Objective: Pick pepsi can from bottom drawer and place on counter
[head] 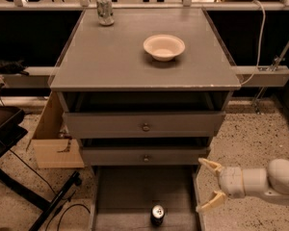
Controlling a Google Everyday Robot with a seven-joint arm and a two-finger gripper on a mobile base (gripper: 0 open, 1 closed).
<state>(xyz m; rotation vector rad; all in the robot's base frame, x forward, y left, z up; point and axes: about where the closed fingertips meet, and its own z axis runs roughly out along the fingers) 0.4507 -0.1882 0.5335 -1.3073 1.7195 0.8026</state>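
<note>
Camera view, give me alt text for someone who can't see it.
An open gripper hovers right of the pulled-out bottom drawer, where a pepsi can stands upright near the front. Above, the grey counter holds a pale bowl and a silver-green can at its far left corner.

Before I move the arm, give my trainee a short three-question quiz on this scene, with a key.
1. True or false: the pepsi can stands upright in the open bottom drawer.
2. Fill in: on the counter stand a pale can and a ____.
3. Pick one. The hand is:
A. open and empty, beside the bottom drawer's right edge as the camera sees it
B. shut on the pepsi can
C. hovering over the counter

Key: 1 true. 2 bowl. 3 A.
</note>
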